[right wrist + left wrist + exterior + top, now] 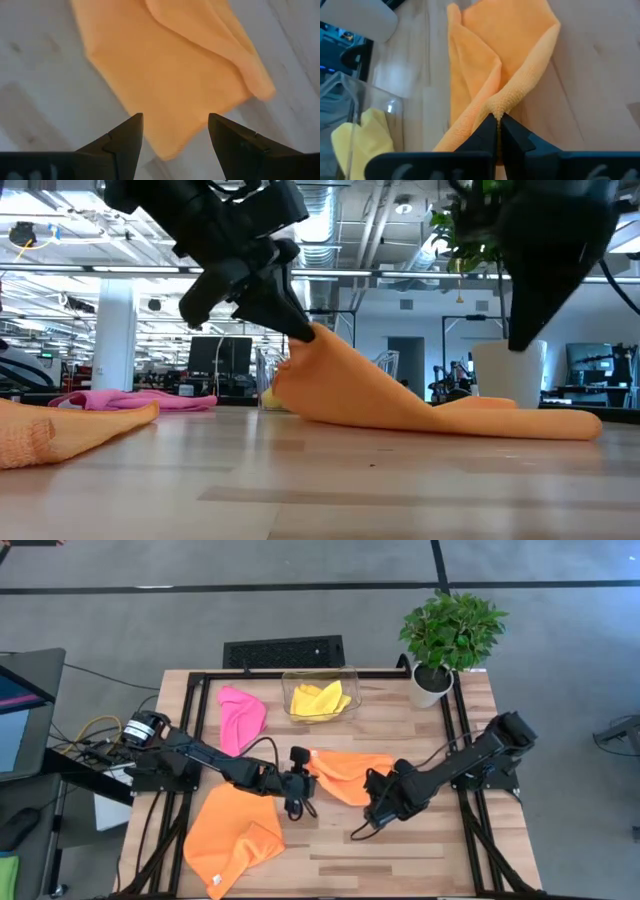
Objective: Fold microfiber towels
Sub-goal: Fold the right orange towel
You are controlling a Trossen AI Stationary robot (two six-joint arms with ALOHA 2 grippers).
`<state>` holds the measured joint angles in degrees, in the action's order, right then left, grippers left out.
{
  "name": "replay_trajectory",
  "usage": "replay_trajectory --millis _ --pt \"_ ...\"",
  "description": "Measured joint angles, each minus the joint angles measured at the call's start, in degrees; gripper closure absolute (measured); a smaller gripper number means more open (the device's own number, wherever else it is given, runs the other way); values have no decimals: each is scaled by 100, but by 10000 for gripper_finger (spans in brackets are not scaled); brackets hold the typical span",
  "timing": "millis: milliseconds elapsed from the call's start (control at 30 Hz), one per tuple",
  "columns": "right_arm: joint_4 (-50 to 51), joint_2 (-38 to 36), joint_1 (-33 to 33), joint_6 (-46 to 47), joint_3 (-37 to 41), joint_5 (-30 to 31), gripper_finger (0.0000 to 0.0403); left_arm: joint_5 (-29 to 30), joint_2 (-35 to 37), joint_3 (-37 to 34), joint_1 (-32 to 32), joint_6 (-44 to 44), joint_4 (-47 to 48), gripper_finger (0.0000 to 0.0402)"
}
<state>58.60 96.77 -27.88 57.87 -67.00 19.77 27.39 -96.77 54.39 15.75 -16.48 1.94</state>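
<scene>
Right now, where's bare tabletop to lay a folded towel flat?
Free: the front-right wood between the right pincer and the table edge, and the strip below the white-potted green plant. Crowded: the middle, where the left pincer pinches the lifted orange towel; front-left has the other orange towel; the back has the hot pink towel and clear plastic bin.
</scene>
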Motion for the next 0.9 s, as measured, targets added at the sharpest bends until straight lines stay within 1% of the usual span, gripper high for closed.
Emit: replay_trajectory --millis 67,167,200,333,433,533,700,833,900 --pt "-96 9 74 19 180 -56 154 19 0 0 0 -103 -25 401" --pt "-362 9 204 21 449 -300 154 -77 0 0 2 -195 -153 401" --pt "-382 9 233 21 553 -328 154 -150 0 0 2 -234 -207 401" --pt "-465 7 352 23 903 -430 154 -138 2 24 2 -401 -408 401" --pt "-908 7 474 14 1214 -536 154 -146 4 112 -7 -501 -463 401" --pt "-1509 7 597 -229 1506 -630 154 -163 7 133 -38 -691 -594 401" --pt "-2070 -35 757 -382 1823 -691 154 -569 -2 144 -182 -792 -983 401" --pt "-2121 -30 810 -449 1864 -708 154 -645 -281 180 -308 -1000 -1513 401" --pt "-2165 -26 809 -541 1851 -688 154 -754 -500 332 -361 -1126 -1541 401"
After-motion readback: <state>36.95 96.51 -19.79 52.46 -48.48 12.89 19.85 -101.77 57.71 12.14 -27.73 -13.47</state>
